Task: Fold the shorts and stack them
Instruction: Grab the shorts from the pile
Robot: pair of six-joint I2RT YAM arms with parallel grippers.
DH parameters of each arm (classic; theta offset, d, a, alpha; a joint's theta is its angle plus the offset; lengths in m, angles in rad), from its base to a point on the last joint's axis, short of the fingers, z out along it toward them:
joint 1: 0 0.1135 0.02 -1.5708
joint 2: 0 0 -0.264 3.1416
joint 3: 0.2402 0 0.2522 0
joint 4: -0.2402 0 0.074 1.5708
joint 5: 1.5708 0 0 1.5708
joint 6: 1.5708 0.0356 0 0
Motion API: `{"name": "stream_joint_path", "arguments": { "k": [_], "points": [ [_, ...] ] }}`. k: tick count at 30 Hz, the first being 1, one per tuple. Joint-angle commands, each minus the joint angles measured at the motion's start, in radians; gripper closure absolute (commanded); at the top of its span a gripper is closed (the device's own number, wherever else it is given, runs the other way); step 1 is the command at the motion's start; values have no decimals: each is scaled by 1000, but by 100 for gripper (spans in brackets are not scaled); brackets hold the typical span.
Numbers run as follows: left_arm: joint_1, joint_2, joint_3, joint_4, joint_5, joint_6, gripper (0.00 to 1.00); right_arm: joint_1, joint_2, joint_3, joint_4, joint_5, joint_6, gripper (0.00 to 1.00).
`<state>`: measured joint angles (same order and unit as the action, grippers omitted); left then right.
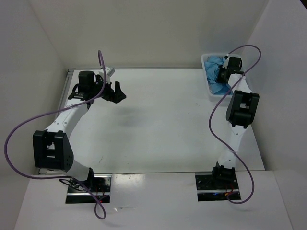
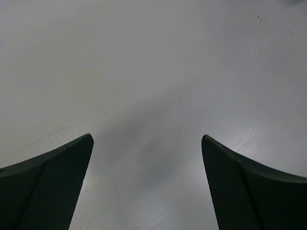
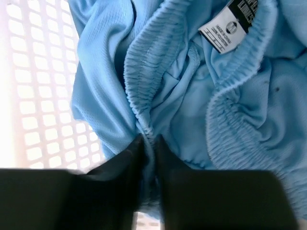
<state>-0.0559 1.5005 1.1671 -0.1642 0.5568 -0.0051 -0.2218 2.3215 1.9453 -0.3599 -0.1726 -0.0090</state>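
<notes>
The light blue shorts (image 1: 217, 78) lie crumpled in the white mesh basket (image 1: 208, 87) at the far right of the table. In the right wrist view the shorts (image 3: 192, 96) fill the middle and right of the frame, with a gathered elastic waistband and a white label. My right gripper (image 3: 148, 141) is down in the basket and shut on a fold of the waistband. It also shows in the top view (image 1: 221, 73). My left gripper (image 1: 116, 92) is open and empty above the bare table at the far left. In the left wrist view (image 2: 147, 139) its fingers are wide apart.
The white mesh basket wall (image 3: 29, 96) is close on the left of my right gripper. White walls enclose the table on the left, back and right. Purple cables loop from both arms.
</notes>
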Motion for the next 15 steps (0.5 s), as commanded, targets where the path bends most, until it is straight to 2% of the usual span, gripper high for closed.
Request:
{"name": "stream_joint_path", "arguments": {
  "k": [1, 4, 10, 15],
  "points": [
    [1, 1, 22, 11, 6, 5, 0, -4, -27, 73, 19, 8, 38, 84],
    [1, -29, -15, 34, 6, 5, 0, -4, -76, 101, 19, 18, 38, 100],
    [1, -134, -101, 104, -24, 5, 0, -4, -255, 161, 50, 58, 47, 100],
    [1, -249, -164, 172, -90, 5, 0, 79, -512, 196, 163, 146, -46, 100]
  ]
}}
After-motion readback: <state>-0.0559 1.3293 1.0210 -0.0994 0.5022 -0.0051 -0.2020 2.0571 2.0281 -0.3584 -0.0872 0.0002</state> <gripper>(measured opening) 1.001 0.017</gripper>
